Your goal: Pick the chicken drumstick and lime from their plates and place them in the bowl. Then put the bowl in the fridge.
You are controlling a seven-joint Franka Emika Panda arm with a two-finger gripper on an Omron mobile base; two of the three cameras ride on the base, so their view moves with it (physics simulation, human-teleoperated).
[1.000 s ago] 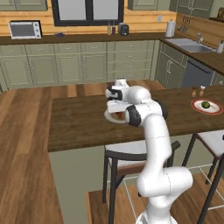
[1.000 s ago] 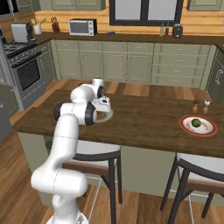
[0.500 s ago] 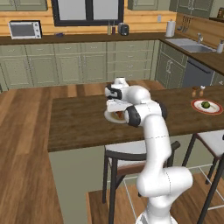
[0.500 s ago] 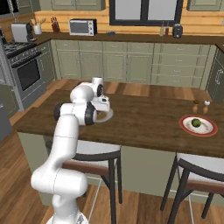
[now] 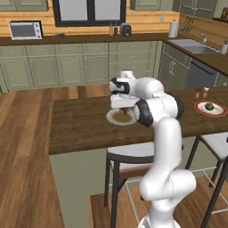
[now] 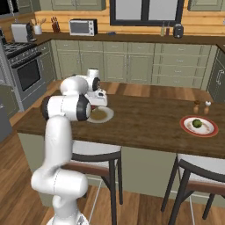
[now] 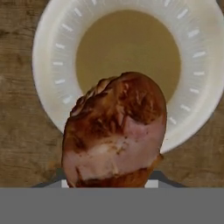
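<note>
A kitchen: cabinets [image 5: 67,67], sink [image 5: 196,44], microwave [image 6: 83,27] (stove [image 6: 24,74] too).

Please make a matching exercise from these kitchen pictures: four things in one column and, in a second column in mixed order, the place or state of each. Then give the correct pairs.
Things:
1. chicken drumstick
2. lime
3. plain white plate
4. microwave

Places or states:
A. on the red-rimmed plate at the far end of the island counter
B. on the back counter by the wall
C. close in front of the hand camera, between the gripper fingers
D. on the island counter, under the gripper

Pairs: 1-C, 2-A, 3-D, 4-B
</note>
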